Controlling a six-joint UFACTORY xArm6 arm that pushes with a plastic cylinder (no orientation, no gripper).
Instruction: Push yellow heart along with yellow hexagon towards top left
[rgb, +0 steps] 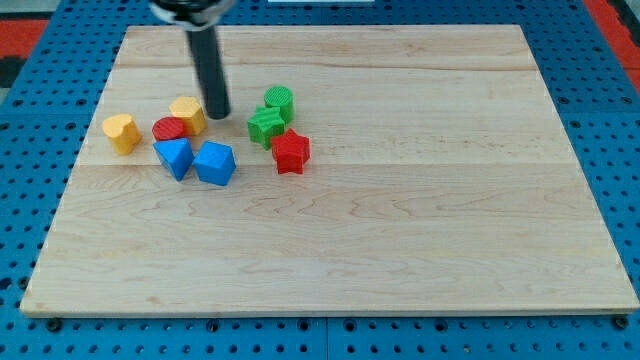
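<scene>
The yellow heart lies near the board's left edge. The yellow hexagon sits to its right, touching the red cylinder. My tip stands on the board just right of the yellow hexagon, very close to it or touching it, and left of the green blocks. The rod rises from the tip to the view's top.
A blue block and a blue block lie just below the hexagon. A green cylinder, a green star and a red star cluster right of the tip. The wooden board sits on a blue pegboard.
</scene>
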